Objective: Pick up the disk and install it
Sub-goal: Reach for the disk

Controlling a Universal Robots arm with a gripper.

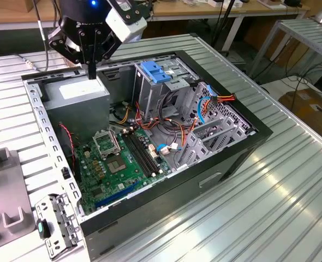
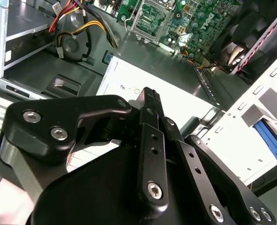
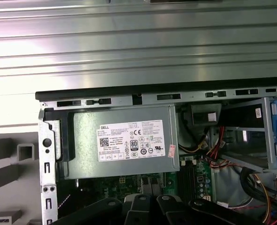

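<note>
The gripper (image 1: 91,72) hangs over the grey power-supply box (image 1: 79,98) — inside the open computer case (image 1: 215,174).

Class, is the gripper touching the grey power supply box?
Cannot tell. In the exterior view the gripper overlaps the box at its top edge; in the second wrist view it hangs over the white sticker. Neither shows contact or a gap.

a ribbed metal table (image 1: 270,180) carries an open computer case (image 1: 215,174) (lying on its side), grey holders (image 1: 5,191) and a perforated bracket (image 1: 56,224) beside it.
</note>
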